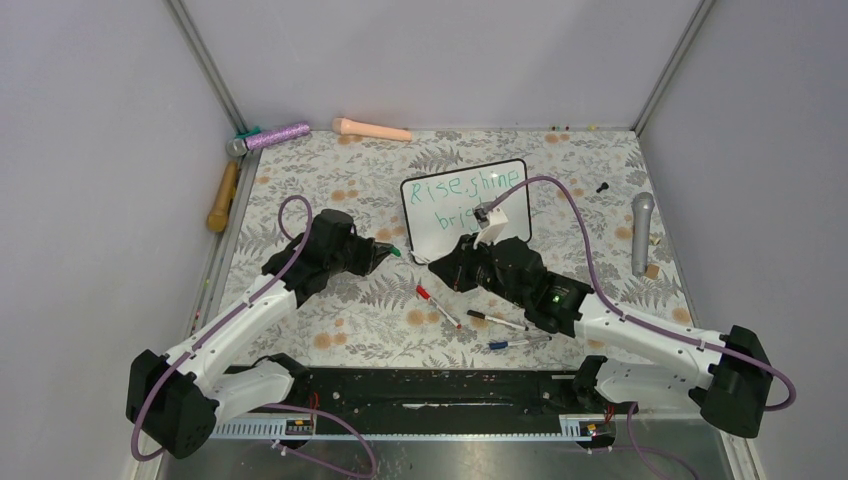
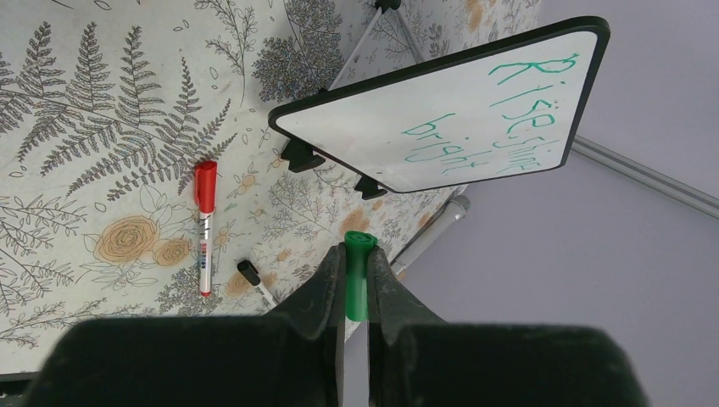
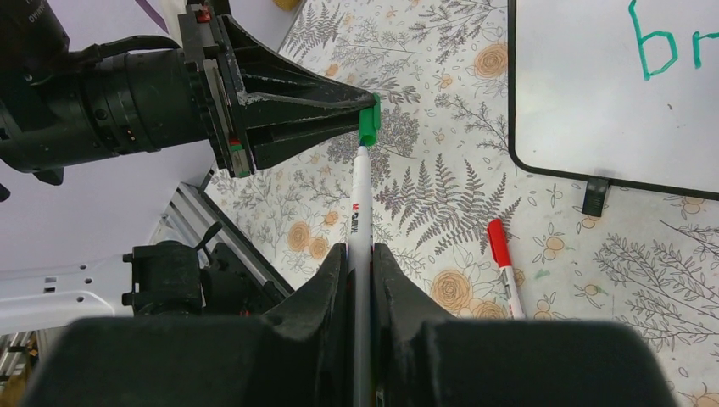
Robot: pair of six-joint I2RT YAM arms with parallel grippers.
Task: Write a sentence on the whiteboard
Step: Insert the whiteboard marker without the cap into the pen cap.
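My left tool is pinched tight on the green cap, my right tool clamped on the pen. The whiteboard, sentence written, stands just at 12 o'clock. Push crooked and the pen slips, or I topple the board.

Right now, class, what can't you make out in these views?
- Top view: the right arm covers the end of the green handwritten sentence on the black-framed whiteboard.
- Right wrist view: the edges cut the sentence to "br".
- Left wrist view: print on the red-capped pen is too small.
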